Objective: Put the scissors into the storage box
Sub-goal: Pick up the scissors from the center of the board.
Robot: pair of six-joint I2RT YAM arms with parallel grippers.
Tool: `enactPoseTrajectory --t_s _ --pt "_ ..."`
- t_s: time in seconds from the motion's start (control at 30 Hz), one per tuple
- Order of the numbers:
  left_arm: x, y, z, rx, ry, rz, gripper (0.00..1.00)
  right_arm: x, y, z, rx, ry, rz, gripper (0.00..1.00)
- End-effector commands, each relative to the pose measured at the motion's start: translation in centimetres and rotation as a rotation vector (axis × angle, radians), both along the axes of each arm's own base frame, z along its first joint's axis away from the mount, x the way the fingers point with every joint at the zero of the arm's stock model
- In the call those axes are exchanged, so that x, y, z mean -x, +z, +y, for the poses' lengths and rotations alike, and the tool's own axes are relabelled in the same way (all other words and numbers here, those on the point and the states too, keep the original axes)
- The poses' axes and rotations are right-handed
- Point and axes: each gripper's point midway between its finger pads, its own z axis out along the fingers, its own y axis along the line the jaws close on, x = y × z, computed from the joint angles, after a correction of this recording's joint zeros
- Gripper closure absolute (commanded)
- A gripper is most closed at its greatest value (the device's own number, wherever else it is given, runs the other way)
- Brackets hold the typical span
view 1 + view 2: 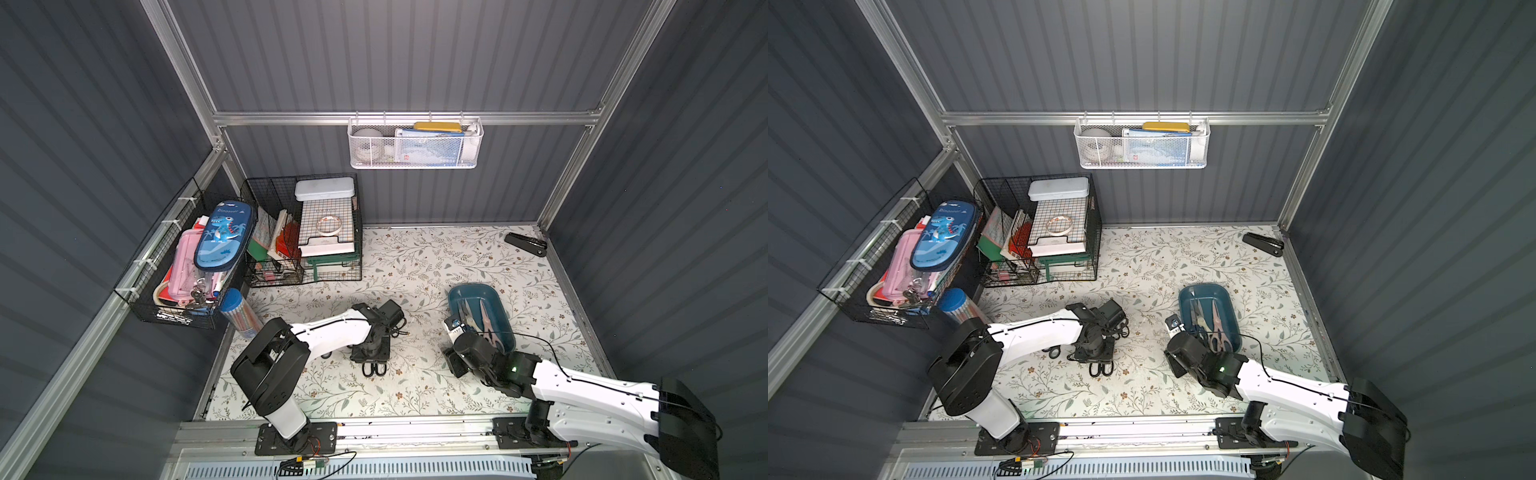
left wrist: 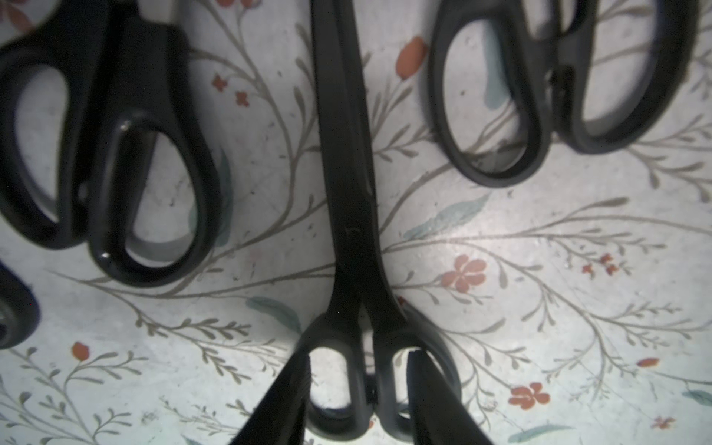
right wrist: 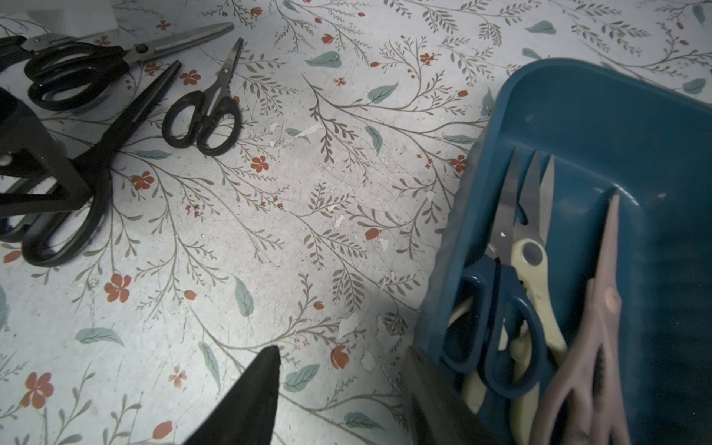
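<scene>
A teal storage box lies right of centre and holds three pairs of scissors: blue-handled, cream and pink. My right gripper hangs open and empty at the box's near left corner, one finger over the rim. Further left, four black-handled pairs lie on the table. My left gripper is open over the handle of the long all-black pair. One finger sits outside one loop and the other inside the second loop. That pair lies flat, with a black pair on either side.
Black wire baskets stand at the back left, and another hangs on the left wall. A blue pen tube leans below it. A white mesh basket hangs on the back wall. A black folded tool lies in the far right corner.
</scene>
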Motion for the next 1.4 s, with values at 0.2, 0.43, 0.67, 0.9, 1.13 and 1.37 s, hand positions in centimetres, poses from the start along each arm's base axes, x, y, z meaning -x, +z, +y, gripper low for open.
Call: enactPoseTrajectory --t_s 0.2,0.43,0.67,0.9,1.13,1.37 --pt "0.2 2.8 -0.1 -0.008 0.019 -0.037 0.51 -0.2 0.6 -0.1 0.005 -0.012 -0.020 0.44" --pt "1.2 2.8 -0.3 0.010 0.029 -0.023 0.52 -0.2 0.4 0.0 0.011 -0.011 -0.021 0.44" --pt "2.1 0.7 0.3 -0.005 0.052 0.004 0.54 -0.2 0.2 0.3 0.020 -0.005 -0.013 0.44" --pt "1.7 -0.7 -0.2 -0.021 0.025 0.013 0.53 -0.2 0.0 0.4 0.030 0.001 -0.004 0.44" --pt "1.2 -1.2 -1.1 -0.014 0.008 0.020 0.55 -0.2 -0.1 0.4 0.037 -0.004 -0.003 0.43" --pt "1.1 -1.9 -1.0 -0.035 0.004 0.027 0.71 -0.3 0.0 0.3 0.043 -0.013 -0.010 0.43"
